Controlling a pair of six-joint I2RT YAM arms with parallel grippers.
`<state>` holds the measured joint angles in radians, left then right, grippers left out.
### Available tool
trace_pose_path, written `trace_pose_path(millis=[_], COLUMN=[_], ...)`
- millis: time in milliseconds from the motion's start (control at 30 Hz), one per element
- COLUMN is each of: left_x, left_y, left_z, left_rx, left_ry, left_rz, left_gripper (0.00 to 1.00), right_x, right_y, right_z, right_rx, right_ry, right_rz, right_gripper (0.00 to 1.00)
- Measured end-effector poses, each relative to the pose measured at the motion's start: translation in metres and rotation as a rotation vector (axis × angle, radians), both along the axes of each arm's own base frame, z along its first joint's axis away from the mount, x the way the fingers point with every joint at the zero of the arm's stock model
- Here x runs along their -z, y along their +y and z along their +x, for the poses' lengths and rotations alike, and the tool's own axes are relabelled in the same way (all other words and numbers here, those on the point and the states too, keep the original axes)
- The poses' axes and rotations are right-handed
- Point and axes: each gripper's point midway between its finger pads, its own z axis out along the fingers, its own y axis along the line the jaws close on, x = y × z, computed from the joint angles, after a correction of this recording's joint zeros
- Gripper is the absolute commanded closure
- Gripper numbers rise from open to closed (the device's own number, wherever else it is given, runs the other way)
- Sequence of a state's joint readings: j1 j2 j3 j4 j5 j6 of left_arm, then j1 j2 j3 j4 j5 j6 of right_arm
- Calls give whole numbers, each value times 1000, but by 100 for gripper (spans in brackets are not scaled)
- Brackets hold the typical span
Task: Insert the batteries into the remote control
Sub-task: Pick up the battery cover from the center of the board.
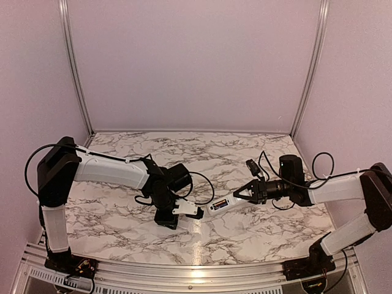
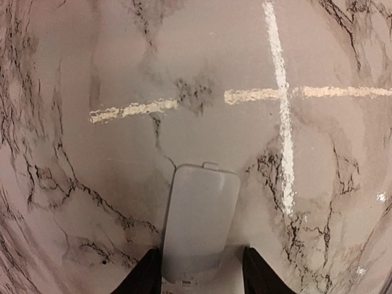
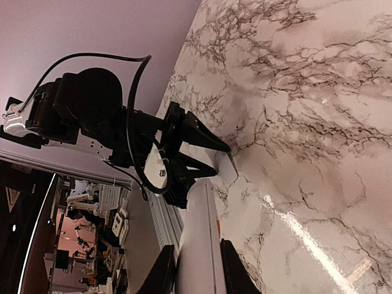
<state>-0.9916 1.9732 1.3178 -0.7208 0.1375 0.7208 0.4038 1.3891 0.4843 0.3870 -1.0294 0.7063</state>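
walls (image 1: 196,61): plain pale lilac | corner posts (image 1: 75,67): aluminium | tabletop (image 1: 233,153): grey-veined white marble pattern | glare (image 1: 197,248): near edge

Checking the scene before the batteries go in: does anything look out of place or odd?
The battery cover is off the remote control: it lies on the marble table, between the fingers of the left pincer, while the right pincer grips the remote. Nothing looks spilled or damaged.
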Motion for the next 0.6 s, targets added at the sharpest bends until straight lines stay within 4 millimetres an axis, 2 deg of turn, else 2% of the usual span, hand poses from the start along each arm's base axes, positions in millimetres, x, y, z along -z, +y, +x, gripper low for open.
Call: trace_pose_path(millis=[100, 333, 433, 500, 600], left_x=[0, -1, -3, -8, -30], left_y=[0, -2, -1, 0, -6], left_z=[1, 2, 1, 1, 2], left_rx=[-13, -29, -40, -56, -85], left_ry=[-6, -36, -52, -62, -89], left_rz=[-1, -17, -28, -42, -99], left_gripper=[61, 75, 78, 78, 78], right_x=[0, 3, 5, 6, 8], right_y=[0, -1, -1, -2, -3], right_z=[0, -2, -3, -3, -2], right_rx=[0, 0, 2, 8, 24], right_ry=[0, 6, 11, 16, 24], right_rz=[0, -3, -6, -6, -4], right_gripper=[100, 100, 100, 100, 100])
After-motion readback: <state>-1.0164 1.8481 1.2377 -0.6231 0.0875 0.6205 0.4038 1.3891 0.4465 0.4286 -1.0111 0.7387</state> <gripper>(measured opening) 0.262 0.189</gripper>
